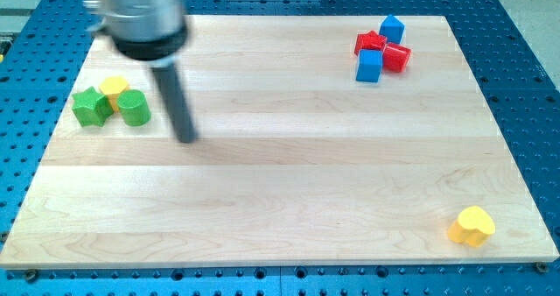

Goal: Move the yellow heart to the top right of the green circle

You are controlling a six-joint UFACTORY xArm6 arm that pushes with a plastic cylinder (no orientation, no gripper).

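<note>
The yellow heart (472, 225) lies near the board's bottom right corner. The green circle (135, 109) sits at the view's left, touching a yellow block (113, 89) above it and a green star-like block (91, 106) to its left. My tip (186, 139) is moving low over the board just right of the green circle and slightly below it, a small gap apart. It is far from the yellow heart.
At the top right, a cluster: a blue block (392, 28), a red star-like block (371, 42), a red cylinder (397, 57) and a blue cube (370, 66). The wooden board (280, 200) lies on a blue perforated table.
</note>
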